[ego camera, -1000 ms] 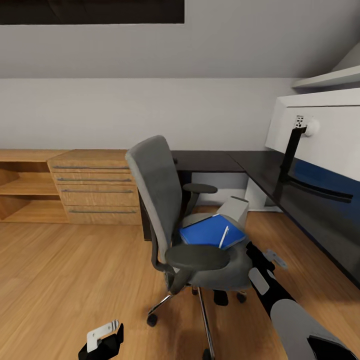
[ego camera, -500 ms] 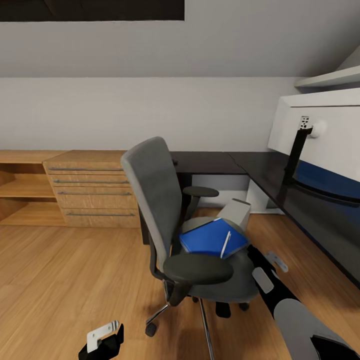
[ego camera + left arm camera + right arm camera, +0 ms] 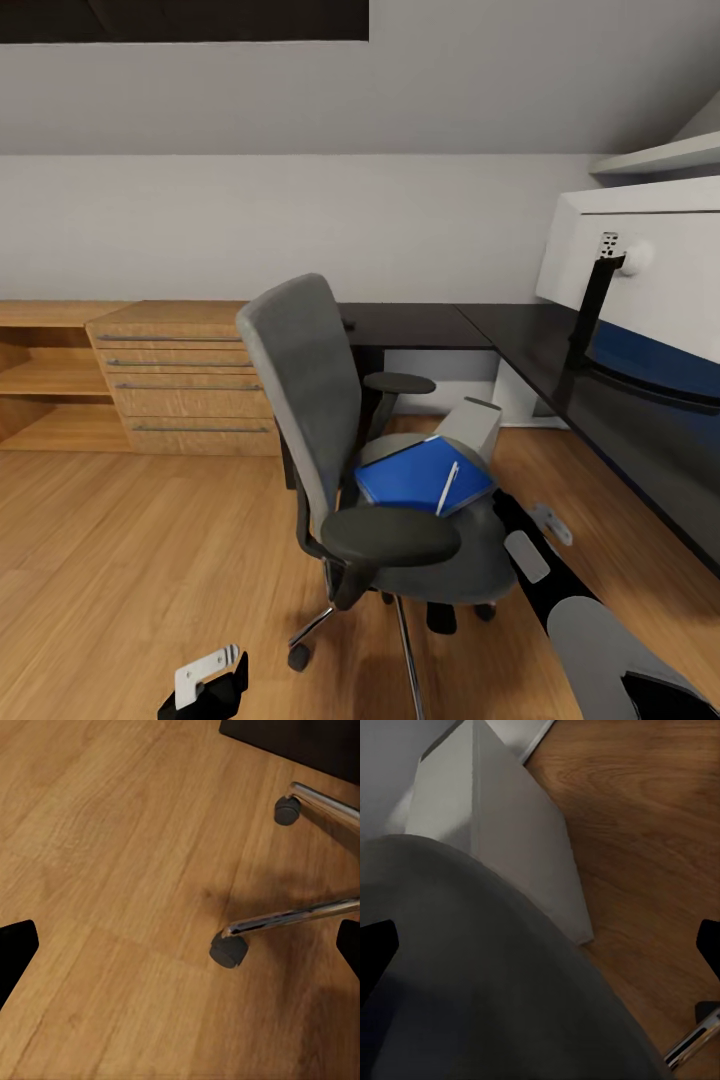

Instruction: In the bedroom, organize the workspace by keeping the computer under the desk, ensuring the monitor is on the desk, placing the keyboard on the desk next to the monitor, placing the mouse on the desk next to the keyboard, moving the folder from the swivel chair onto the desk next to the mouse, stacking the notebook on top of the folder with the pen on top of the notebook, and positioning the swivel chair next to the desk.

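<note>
The grey swivel chair [image 3: 300, 390] stands on the floor just off the corner of the black-topped desk [image 3: 420, 325]. The blue folder [image 3: 415, 475] lies on its seat with the white pen [image 3: 447, 487] on top. Behind the seat a light grey computer [image 3: 477, 425] leans at the desk's foot. The monitor [image 3: 650, 280] stands on the desk at the right, its white back towards me. My right gripper [image 3: 537, 538] is open at the seat's right edge; in the right wrist view it [image 3: 544, 945] hovers over the seat [image 3: 472, 975] and computer [image 3: 495, 832]. My left gripper [image 3: 210, 680] is open, low over the floor. Notebook, keyboard and mouse are out of view.
A light wooden drawer chest [image 3: 185, 385] and open shelves [image 3: 45, 375] line the back wall at the left. The chair's chrome legs and casters [image 3: 227, 949] spread over the wooden floor [image 3: 130, 560] close to my left gripper [image 3: 184, 949]. A wall shelf [image 3: 660, 160] hangs above the monitor.
The camera edged forward at first. Since then the chair has shifted slightly to the left with the folder and pen on it. Both grippers stay open.
</note>
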